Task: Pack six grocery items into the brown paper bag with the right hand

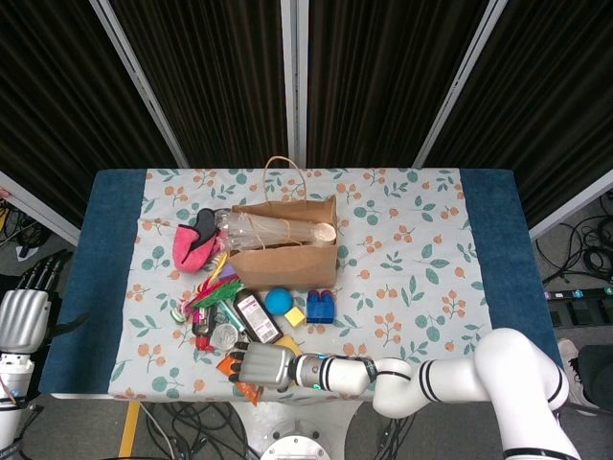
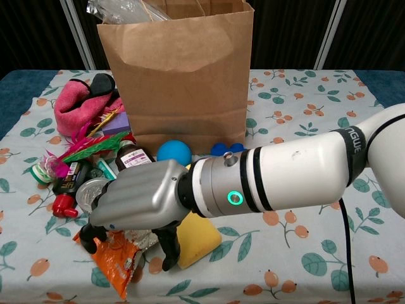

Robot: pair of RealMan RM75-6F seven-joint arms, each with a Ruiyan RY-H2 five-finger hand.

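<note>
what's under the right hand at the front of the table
The right hand covers the orange snack bag, whose lower end sticks out, with the yellow sponge beside it. Whether the fingers grip the bag is hidden.

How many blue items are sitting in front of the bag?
2: blue ball at the brown paper bag's front, blue block just right of it. More may hide under the robot hand.
</note>
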